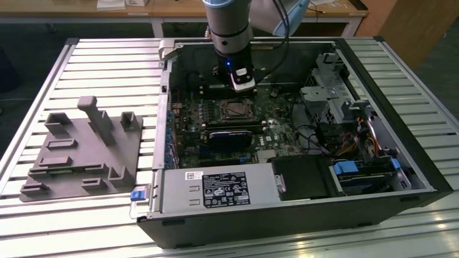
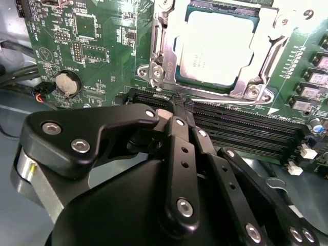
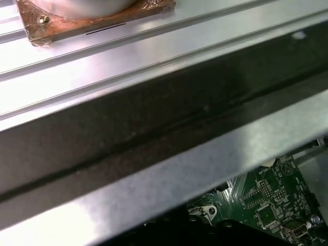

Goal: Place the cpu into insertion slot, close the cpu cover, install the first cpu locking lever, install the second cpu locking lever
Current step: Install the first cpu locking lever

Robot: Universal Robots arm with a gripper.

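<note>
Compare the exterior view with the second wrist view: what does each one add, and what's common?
Exterior view: the whole open computer case on the slatted table, a grey fixture block on the exterior view's left, the power supply, and the arm standing over the board.
Second wrist view: the cpu seated, the cpu cover apparently down over its edges, a coin cell, and the gripper shut and empty above the memory slots.
Both: the green motherboard, the insertion slot area, the memory slots.
</note>
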